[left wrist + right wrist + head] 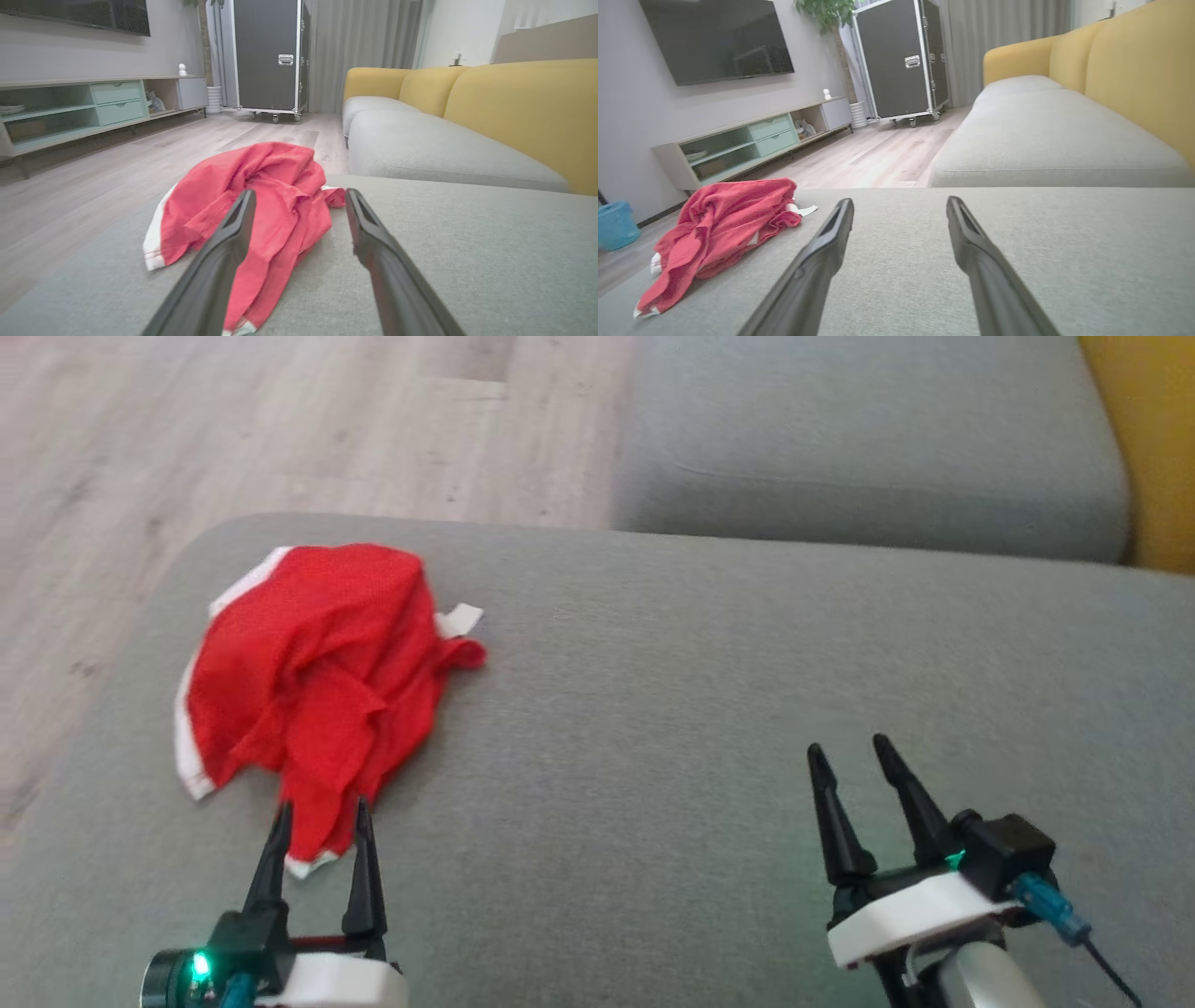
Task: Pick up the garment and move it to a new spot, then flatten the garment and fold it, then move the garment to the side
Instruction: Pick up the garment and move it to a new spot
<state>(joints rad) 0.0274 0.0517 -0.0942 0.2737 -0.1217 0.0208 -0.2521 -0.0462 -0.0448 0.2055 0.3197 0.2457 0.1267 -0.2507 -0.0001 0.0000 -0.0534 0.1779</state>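
Grey sofa seat (709, 728), red garment (317, 672) crumpled at frame left.
Pick-up apparently pending: left gripper (322, 805) and right gripper (848, 745) spread, empty; next, left should pinch the cloth.

The garment (317, 681) lies on the cushion (700, 709), just before the left tool (322, 805), the right tool (848, 745) well apart.

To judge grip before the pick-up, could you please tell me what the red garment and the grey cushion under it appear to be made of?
Red garment: probably thin, matte cloth with white trim; it crumples into soft folds.
Grey cushion: matte woven upholstery fabric, judging by its fine speckled grain.
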